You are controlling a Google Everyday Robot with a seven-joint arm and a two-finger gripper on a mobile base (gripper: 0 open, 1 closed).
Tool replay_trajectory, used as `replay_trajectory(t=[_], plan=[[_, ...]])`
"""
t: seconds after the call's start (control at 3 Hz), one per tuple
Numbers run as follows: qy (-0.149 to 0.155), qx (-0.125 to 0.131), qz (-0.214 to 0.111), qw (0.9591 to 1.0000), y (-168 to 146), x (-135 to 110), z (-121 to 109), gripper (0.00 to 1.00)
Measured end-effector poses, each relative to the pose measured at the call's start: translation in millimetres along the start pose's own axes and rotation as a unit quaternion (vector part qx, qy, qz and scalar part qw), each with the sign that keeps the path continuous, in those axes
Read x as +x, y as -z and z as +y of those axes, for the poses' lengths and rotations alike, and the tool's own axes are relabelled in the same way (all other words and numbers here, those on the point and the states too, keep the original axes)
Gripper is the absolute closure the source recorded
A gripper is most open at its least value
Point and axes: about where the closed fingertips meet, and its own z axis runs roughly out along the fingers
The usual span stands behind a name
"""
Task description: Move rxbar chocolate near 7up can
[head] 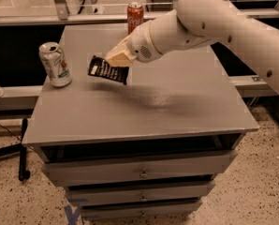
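1. The rxbar [107,70] hung tilted just above the table [144,111], left of its middle.
2. The gripper [118,60] pinched the rxbar's upper right end, fingers pressed onto the wrapper.
3. The 7up can [55,64] stood upright at the table's left edge, near the rxbar but not touching it.
4. Judged: pickup done and carry mostly done. Left to do: close the small gap, set the rxbar down, release.
5. The cola can [135,17] stood at the back edge, well apart and out of the path.
6. Nothing lay between the rxbar and the 7up can. The risk was knocking the 7up can over.
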Motion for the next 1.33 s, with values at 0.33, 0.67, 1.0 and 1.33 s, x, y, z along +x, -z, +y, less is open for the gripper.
replay_trajectory(t=[0.33,0.67,1.0,1.33], plan=[[0.002,-0.015,-0.010,0.9998,-28,-16,3,1.00],[0.000,-0.033,-0.018,0.9993,-54,-23,12,1.00],[0.000,-0.048,-0.012,0.9988,-71,-22,21,0.82],[-0.002,-0.056,0.007,0.9984,-73,-3,26,0.59]])
